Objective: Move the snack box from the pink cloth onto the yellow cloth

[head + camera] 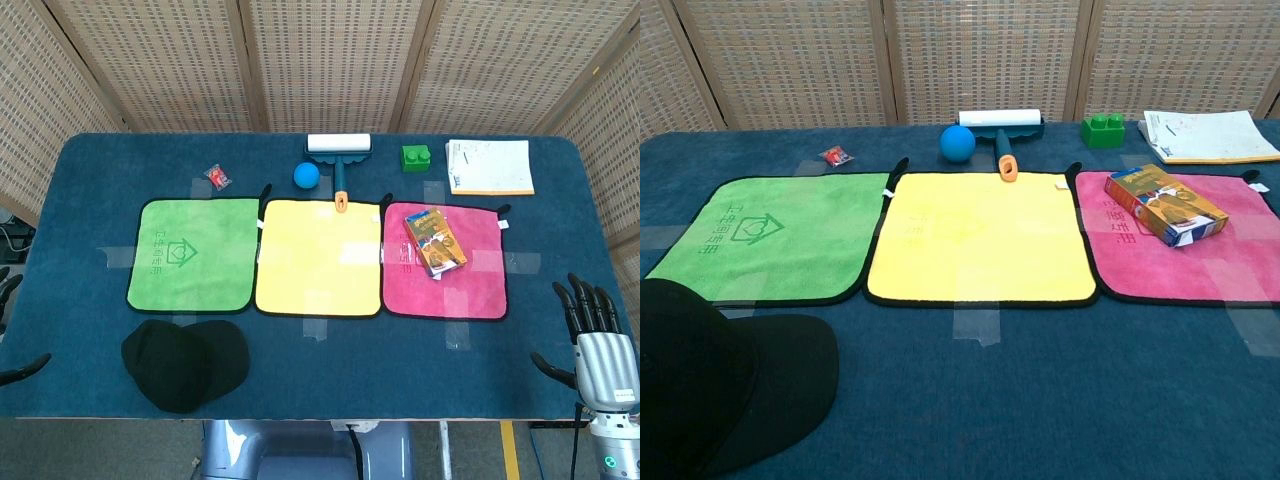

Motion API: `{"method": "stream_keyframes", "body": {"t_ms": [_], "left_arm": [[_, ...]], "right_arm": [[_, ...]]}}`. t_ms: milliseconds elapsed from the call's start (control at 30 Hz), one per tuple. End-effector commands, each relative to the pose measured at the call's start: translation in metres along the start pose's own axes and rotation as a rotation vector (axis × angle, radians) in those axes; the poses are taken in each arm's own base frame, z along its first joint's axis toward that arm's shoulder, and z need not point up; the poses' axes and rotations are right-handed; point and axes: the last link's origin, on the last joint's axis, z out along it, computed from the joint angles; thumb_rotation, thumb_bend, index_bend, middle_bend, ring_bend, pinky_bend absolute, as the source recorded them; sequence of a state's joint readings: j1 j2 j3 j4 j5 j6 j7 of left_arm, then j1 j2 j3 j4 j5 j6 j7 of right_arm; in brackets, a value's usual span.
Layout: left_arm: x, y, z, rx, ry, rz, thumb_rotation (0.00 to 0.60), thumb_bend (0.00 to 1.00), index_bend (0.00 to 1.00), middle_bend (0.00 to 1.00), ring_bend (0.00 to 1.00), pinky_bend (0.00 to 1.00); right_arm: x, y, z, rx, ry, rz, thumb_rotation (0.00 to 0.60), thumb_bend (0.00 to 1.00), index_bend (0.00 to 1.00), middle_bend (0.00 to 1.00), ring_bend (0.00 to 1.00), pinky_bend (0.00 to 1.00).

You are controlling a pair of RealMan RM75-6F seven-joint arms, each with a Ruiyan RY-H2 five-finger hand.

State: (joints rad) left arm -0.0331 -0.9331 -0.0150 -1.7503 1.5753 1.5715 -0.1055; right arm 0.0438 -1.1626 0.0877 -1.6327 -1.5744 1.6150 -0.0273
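Head view: snack box (434, 241) lies flat on the pink cloth (480, 285), slightly skewed, in the cloth's upper left part. Yellow cloth (318, 258) sits just left of the pink one, bare; green cloth (192, 254) further left. Right hand (600, 345) at the table's near right edge, fingers (585, 300) apart and pointing up, thumb out to the side, holding nothing. Box is well apart from those fingers, up and to their left. Left hand (12, 330) only just shows at the left frame edge, a few dark fingertips; can't tell how they're set. Black cap (183, 362) below the green cloth. Lint roller (339, 152), blue ball (306, 175), green block (416, 158), papers (489, 166) and a small red wrapper (218, 177) along the far side.

Chest view: no hands visible. Snack box (1165, 204) on the pink cloth (1200, 265), long side angled. Yellow cloth (980, 235) centre, the roller's orange handle tip (1007, 168) overlapping its far edge. Cap (710, 385) bottom left.
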Motion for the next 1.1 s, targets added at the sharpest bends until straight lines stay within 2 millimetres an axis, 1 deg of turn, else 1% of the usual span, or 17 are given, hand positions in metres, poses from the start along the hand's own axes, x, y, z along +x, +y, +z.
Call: {"method": "stream_keyframes", "body": {"t_ms": [33, 233, 300, 333, 367, 400, 433, 467, 500, 567, 600, 667, 733, 767, 833, 967, 1100], "left_arm": [[0.0, -0.001, 0.0, 0.001, -0.001, 0.0, 0.6, 0.0, 0.0, 0.0, 0.0, 0.0], [0.0, 0.0, 0.003, 0.0, 0.0, 0.0, 0.6, 0.0, 0.0, 0.0, 0.0, 0.0], [-0.001, 0.0, 0.004, 0.001, 0.0, 0.004, 0.6, 0.0, 0.0, 0.0, 0.0, 0.0], [-0.001, 0.0, 0.005, 0.002, -0.002, 0.006, 0.6, 0.0, 0.0, 0.0, 0.0, 0.0], [-0.002, 0.0, 0.006, 0.005, -0.005, 0.01, 0.6, 0.0, 0.0, 0.0, 0.0, 0.0], [-0.004, 0.0, 0.008, 0.009, -0.01, 0.013, 0.6, 0.0, 0.0, 0.0, 0.0, 0.0], [-0.005, 0.0, 0.009, 0.012, -0.013, 0.015, 0.6, 0.0, 0.0, 0.0, 0.0, 0.0], [-0.006, 0.001, 0.011, 0.013, -0.015, 0.018, 0.6, 0.0, 0.0, 0.0, 0.0, 0.0], [-0.007, 0.002, 0.012, 0.015, -0.017, 0.022, 0.6, 0.0, 0.0, 0.0, 0.0, 0.0], [-0.009, 0.002, 0.016, 0.018, -0.016, 0.032, 0.6, 0.0, 0.0, 0.0, 0.0, 0.0], [-0.011, 0.003, 0.018, 0.021, -0.018, 0.037, 0.6, 0.0, 0.0, 0.0, 0.0, 0.0], [-0.015, 0.003, 0.021, 0.03, -0.031, 0.045, 0.6, 0.0, 0.0, 0.0, 0.0, 0.0], [-0.019, 0.002, 0.024, 0.039, -0.042, 0.051, 0.6, 0.0, 0.0, 0.0, 0.0, 0.0], [-0.019, 0.002, 0.025, 0.042, -0.045, 0.053, 0.6, 0.0, 0.0, 0.0, 0.0, 0.0], [-0.022, 0.001, 0.027, 0.049, -0.057, 0.056, 0.6, 0.0, 0.0, 0.0, 0.0, 0.0], [-0.025, -0.001, 0.03, 0.06, -0.07, 0.06, 0.6, 0.0, 0.0, 0.0, 0.0, 0.0], [-0.027, -0.002, 0.034, 0.067, -0.081, 0.061, 0.6, 0.0, 0.0, 0.0, 0.0, 0.0]], "right_arm": [[-0.001, 0.0, 0.0, -0.001, -0.009, 0.004, 0.6, 0.0, 0.0, 0.0, 0.0, 0.0], [-0.005, 0.0, 0.002, -0.01, -0.032, 0.017, 0.6, 0.0, 0.0, 0.0, 0.0, 0.0], [-0.008, -0.002, 0.008, 0.001, -0.045, 0.037, 0.6, 0.03, 0.0, 0.0, 0.0, 0.0], [-0.008, -0.003, 0.012, 0.008, -0.047, 0.039, 0.6, 0.09, 0.01, 0.0, 0.0, 0.0], [-0.009, -0.004, 0.019, 0.019, -0.047, 0.035, 0.6, 0.22, 0.02, 0.01, 0.0, 0.0], [-0.009, -0.006, 0.029, 0.033, -0.042, 0.026, 0.6, 0.42, 0.05, 0.04, 0.01, 0.01], [-0.01, -0.009, 0.04, 0.041, -0.042, 0.022, 0.6, 0.51, 0.06, 0.06, 0.02, 0.03], [-0.01, -0.012, 0.051, 0.045, -0.042, 0.029, 0.6, 0.68, 0.1, 0.11, 0.05, 0.06], [-0.01, -0.016, 0.063, 0.046, -0.041, 0.045, 0.6, 0.8, 0.14, 0.14, 0.08, 0.11], [-0.012, -0.024, 0.086, 0.039, -0.052, 0.105, 0.6, 0.94, 0.18, 0.19, 0.12, 0.17], [-0.014, -0.027, 0.099, 0.025, -0.072, 0.153, 0.6, 0.98, 0.19, 0.2, 0.13, 0.19], [-0.02, -0.031, 0.123, -0.012, -0.126, 0.215, 0.6, 1.0, 0.2, 0.21, 0.14, 0.22], [-0.027, -0.029, 0.144, -0.053, -0.178, 0.23, 0.6, 1.0, 0.21, 0.21, 0.15, 0.23], [-0.03, -0.028, 0.149, -0.068, -0.195, 0.232, 0.6, 1.0, 0.21, 0.21, 0.15, 0.23], [-0.042, -0.026, 0.166, -0.125, -0.265, 0.261, 0.6, 1.0, 0.21, 0.21, 0.15, 0.23], [-0.058, -0.024, 0.185, -0.197, -0.347, 0.278, 0.6, 1.0, 0.21, 0.21, 0.15, 0.23], [-0.071, -0.031, 0.197, -0.231, -0.404, 0.281, 0.6, 1.0, 0.21, 0.21, 0.15, 0.23]]}}
